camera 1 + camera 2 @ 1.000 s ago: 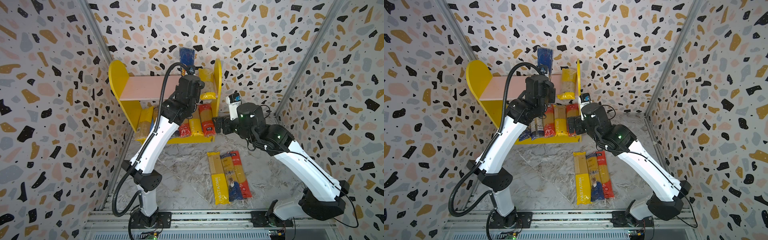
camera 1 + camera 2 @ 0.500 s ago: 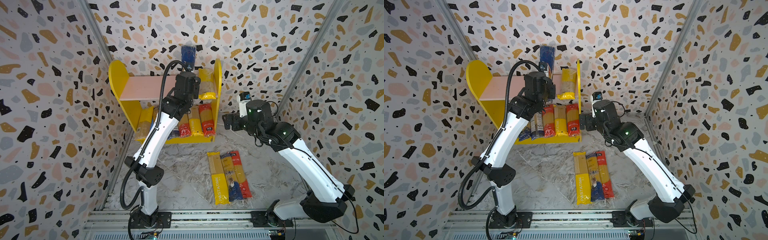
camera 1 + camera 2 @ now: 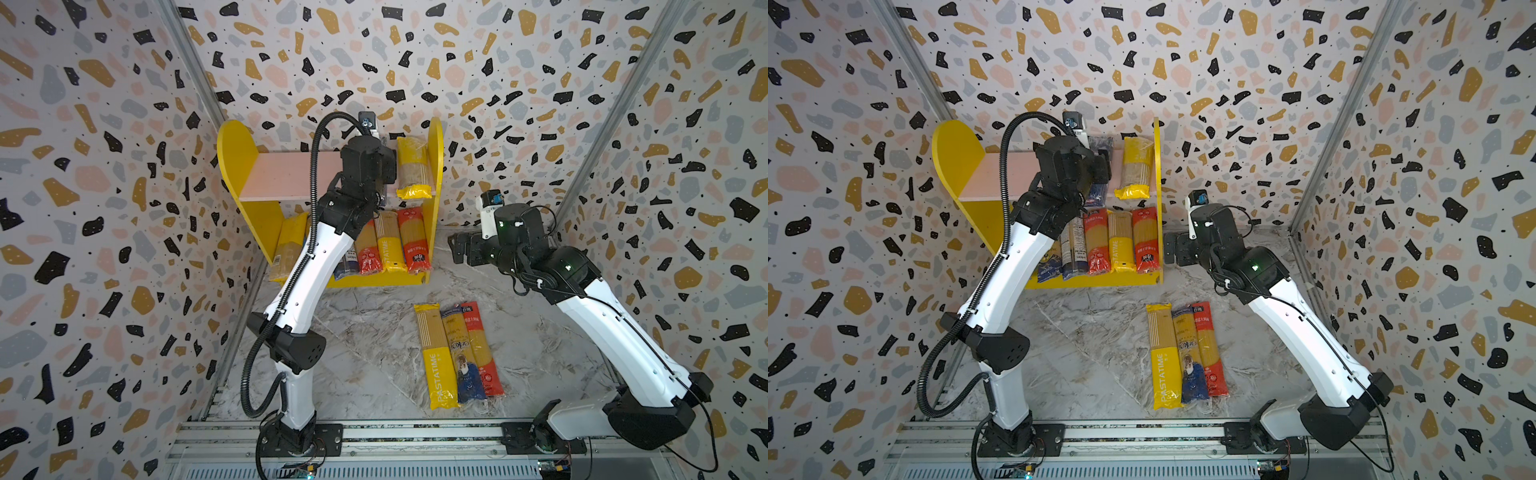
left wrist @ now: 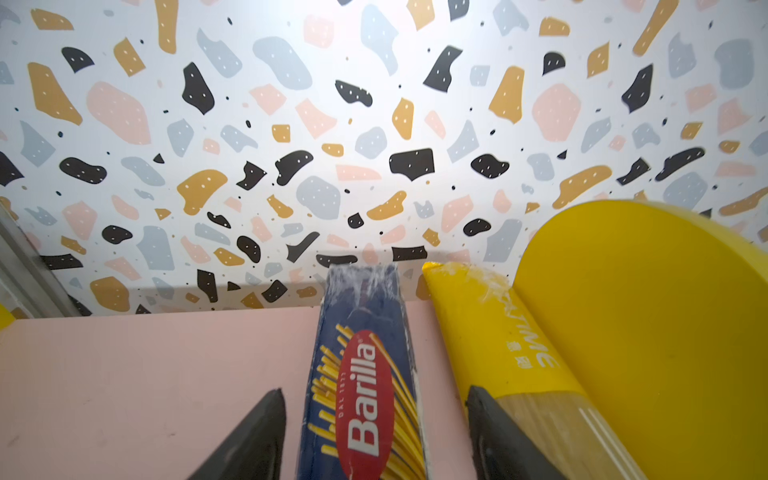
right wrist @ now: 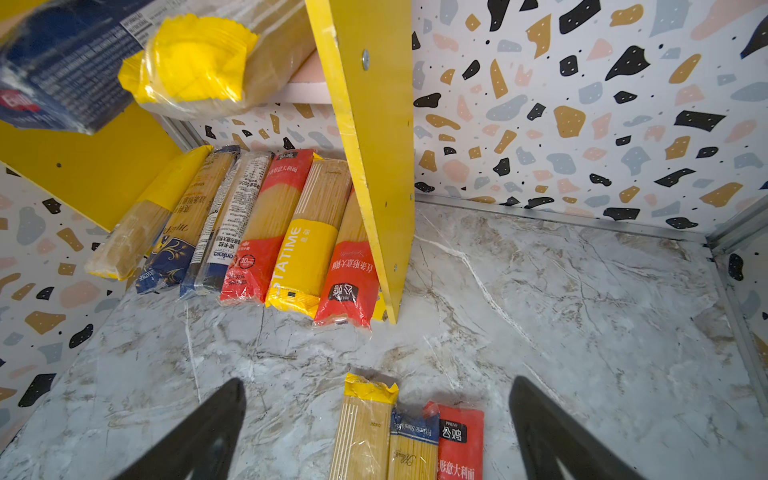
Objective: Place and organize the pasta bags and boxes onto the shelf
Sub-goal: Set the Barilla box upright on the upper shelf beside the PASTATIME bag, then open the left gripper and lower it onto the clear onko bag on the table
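Observation:
The shelf [image 3: 237, 158] stands against the back wall. On its pink upper board [image 4: 145, 374] lies the dark blue Barilla pack [image 4: 365, 374], beside a yellow pack [image 4: 490, 332] at the right side panel. My left gripper [image 4: 374, 390] is open astride the Barilla pack, with a gap on each side. Several packs [image 3: 390, 245] stand in a row on the lower tier. Three more packs [image 3: 457, 357], yellow, blue and red, lie side by side on the floor. My right gripper [image 5: 377, 380] hangs open and empty right of the shelf, beyond those three packs' far ends.
The left half of the pink board [image 3: 286, 176] is bare. Marble floor [image 3: 374, 332] lies between the shelf and the arm bases. Patterned walls close in on three sides. The shelf's right side panel [image 5: 374, 145] stands close to my right gripper.
The left gripper has lowered the Barilla pack from upright above the shelf onto the pink board and opened its jaws. The right gripper has drawn back to the right, away from the shelf.

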Tool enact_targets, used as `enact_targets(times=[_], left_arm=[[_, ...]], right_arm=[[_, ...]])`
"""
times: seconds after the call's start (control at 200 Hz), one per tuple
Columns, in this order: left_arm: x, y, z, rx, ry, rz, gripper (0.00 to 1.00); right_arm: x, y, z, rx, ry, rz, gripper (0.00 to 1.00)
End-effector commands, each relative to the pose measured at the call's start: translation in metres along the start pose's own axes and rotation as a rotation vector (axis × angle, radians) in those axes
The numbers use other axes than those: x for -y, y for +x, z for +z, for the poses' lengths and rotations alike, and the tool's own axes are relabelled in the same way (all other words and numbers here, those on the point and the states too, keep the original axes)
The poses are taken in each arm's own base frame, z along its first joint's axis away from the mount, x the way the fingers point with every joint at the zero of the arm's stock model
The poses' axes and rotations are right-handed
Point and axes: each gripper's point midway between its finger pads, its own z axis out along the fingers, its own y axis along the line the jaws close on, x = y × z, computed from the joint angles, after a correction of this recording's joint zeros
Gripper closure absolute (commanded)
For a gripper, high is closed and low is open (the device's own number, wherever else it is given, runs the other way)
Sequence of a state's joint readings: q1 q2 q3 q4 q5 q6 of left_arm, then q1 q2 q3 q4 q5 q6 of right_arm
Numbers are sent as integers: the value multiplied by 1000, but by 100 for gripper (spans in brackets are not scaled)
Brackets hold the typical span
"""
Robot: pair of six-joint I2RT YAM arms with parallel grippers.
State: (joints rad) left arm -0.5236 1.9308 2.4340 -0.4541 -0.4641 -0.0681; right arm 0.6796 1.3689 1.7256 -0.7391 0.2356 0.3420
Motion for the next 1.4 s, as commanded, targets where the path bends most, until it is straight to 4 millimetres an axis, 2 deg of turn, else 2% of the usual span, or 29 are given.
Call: enact_targets(times=[0.0,0.165,0.335,0.491,0.631,0.771,0.856,0.976,1.176,1.397], left_arm=[[-5,-39,-16,104,28,-65,31],[-8,-48,-33,114,56,-97,32],[-9,-53,-64,108,109,-150,28],[-12,-38,-105,78,75,-160,22],[-9,-10,-144,39,106,-193,22],[-9,38,-174,-34,121,-237,22],[-11,76,-187,-105,106,-237,22],[-4,136,-202,-198,128,-244,22],[35,234,-227,-375,176,-229,21],[90,321,-253,-524,283,-198,17]], right_arm=[[4,-11,-20,53,-12,29,1],[8,-10,-26,62,-9,36,1],[9,-6,-30,59,-12,43,1],[12,4,-34,51,-19,57,1],[17,17,-38,35,-9,66,1],[24,33,-43,19,3,78,1],[26,42,-48,12,-5,91,1],[30,55,-52,-4,-1,96,1],[42,79,-58,-15,40,103,1],[53,106,-60,-38,62,122,1]])
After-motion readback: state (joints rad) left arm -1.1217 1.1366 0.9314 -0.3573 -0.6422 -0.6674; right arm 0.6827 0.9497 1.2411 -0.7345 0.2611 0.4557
